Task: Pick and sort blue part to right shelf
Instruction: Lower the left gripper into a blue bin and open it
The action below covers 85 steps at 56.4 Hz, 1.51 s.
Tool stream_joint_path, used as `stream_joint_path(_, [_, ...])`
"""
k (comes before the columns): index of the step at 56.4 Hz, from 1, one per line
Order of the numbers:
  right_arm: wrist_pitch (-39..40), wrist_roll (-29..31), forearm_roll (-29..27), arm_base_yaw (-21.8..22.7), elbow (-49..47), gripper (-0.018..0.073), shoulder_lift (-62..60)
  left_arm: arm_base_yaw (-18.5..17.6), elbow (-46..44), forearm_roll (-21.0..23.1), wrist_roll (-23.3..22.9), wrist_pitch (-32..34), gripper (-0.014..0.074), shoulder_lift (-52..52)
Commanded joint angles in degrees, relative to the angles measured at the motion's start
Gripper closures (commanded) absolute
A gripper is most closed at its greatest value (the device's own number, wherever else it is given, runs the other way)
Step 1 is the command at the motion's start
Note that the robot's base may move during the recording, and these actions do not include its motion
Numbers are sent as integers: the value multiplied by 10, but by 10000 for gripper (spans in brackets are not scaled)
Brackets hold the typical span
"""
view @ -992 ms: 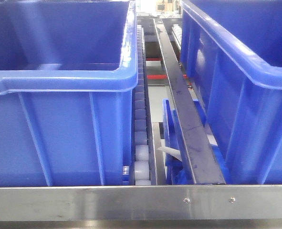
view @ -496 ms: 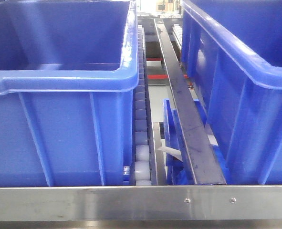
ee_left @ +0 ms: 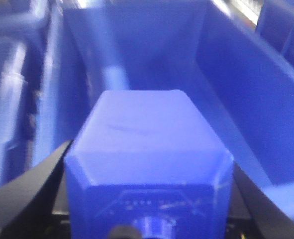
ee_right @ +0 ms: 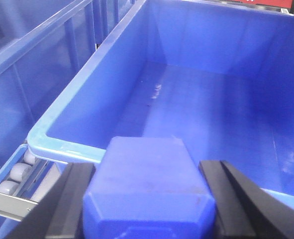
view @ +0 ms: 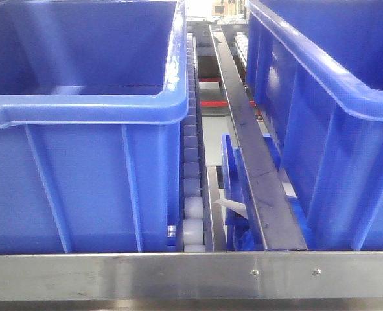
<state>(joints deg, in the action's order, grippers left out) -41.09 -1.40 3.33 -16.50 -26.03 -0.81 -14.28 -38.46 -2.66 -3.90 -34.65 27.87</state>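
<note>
Left claw point(ee_left: 147, 196) is empty, right claw point(ee_right: 149, 204) is also empty by the bin point(ee_right: 62, 143).

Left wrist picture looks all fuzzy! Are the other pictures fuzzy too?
Left wrist view: blurry throughout, the gripper's own blue body smeared. Right wrist view: sharper, the gripper's own blue body crisp. Front-facing view: fairly sharp, glare on the left bin's rim.

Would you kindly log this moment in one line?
left gripper: empty | right gripper: empty | both: facing blue bins
</note>
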Motion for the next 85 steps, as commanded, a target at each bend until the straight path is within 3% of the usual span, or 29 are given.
stream_joint_path(1, [54,4,5,-1,-16,350,-8,1,-59,15,0,55,334,91])
stream_joint_path(25, [54,4,5,-1,-16,350,-8,1,-280,23,1,29,333,511])
stream_joint_path(38, [54,4,5,-1,-16,350,-8,1,-366,37,1,2,333,666])
stream_joint_path(59, [54,4,5,-1,-16,350,-8,1,-373,32,3,6,322,747])
stream_joint_path(74, [54,4,5,-1,-16,350,-8,1,-373,32,3,-6,48,745])
stream_joint_path(85, [54,4,5,-1,-16,350,-8,1,-373,32,3,-16,8,708])
